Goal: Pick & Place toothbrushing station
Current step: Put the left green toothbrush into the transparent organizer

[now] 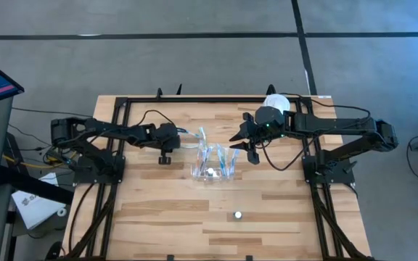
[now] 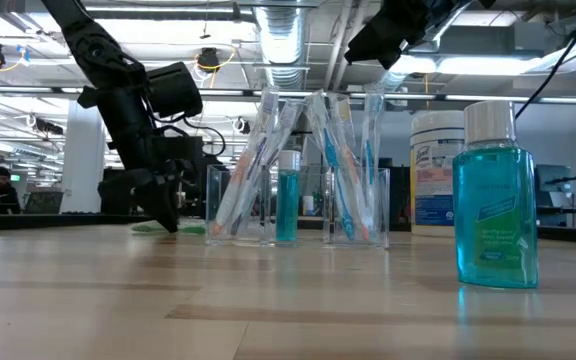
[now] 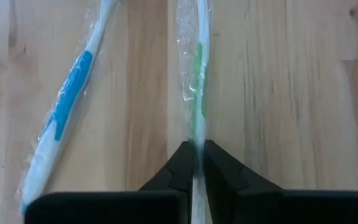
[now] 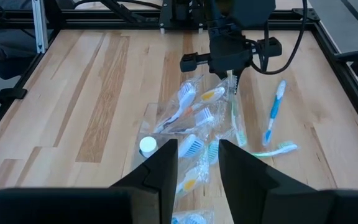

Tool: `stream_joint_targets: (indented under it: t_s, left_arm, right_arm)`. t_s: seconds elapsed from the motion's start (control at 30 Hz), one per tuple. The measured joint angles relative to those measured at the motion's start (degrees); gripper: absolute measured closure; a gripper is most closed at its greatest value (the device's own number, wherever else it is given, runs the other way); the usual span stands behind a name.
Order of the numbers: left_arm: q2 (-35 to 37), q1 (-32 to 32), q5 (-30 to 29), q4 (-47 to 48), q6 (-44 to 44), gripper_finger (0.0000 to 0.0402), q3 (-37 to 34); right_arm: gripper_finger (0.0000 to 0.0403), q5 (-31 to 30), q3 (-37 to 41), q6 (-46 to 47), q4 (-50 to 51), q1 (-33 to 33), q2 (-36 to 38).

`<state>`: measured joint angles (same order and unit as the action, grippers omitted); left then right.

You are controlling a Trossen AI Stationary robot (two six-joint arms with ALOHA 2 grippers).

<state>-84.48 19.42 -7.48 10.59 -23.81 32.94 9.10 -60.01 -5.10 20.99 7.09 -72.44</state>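
Observation:
A clear plastic cup (image 1: pixel 212 171) stands mid-table with several wrapped toothbrushes (image 2: pixel 343 170) and a small blue mouthwash bottle with a white cap (image 2: pixel 286 205) upright in it. My left gripper (image 1: pixel 178 138) is low at the table, left of the cup, shut on a green-and-white wrapped toothbrush (image 3: pixel 196 93). A blue-and-white toothbrush (image 3: pixel 67 112) lies flat beside it. My right gripper (image 1: pixel 244 143) is open and empty, above the table just right of the cup; its fingers show in the right wrist view (image 4: pixel 197 162). My left gripper pinches the green-and-white toothbrush's handle (image 3: pixel 196 144) between its two fingers, through its clear wrapper. The fingers come slanting down from the table's left and lie along the brush. The rest of the brush (image 4: pixel 236 118) lies along the table toward the cup.
A blue mouthwash bottle (image 2: pixel 493 200) with a white cap stands near the front edge. A large white tub (image 1: pixel 276 104) stands at the back right. Another green toothbrush (image 4: pixel 275 149) lies loose on the table. A black frame (image 1: pixel 122 109) borders the table.

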Motion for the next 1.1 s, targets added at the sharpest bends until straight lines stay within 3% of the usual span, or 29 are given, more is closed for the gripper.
stream_joint_targets:
  t_s: [0.27,0.53,0.73,1.1]
  left_arm:
    - [2.61,-2.09,0.32,1.03,2.87,0.0388,-0.04]
    - [11.91,-2.97,0.18,0.74,9.45,0.0386,0.05]
    - [18.42,-2.97,-3.17,0.15,12.44,0.0389,0.05]
    - [25.17,-3.1,-3.47,-5.83,21.79,0.0388,0.05]
  right_arm:
    - [0.0295,0.0,0.0,0.0,0.04,0.0,0.0]
    - [0.0295,0.0,0.0,0.02,0.03,0.0,0.0]
    - [0.0295,0.0,0.0,0.01,0.0,0.0,0.0]
    - [0.0295,0.0,0.0,0.0,-0.46,0.0,0.0]
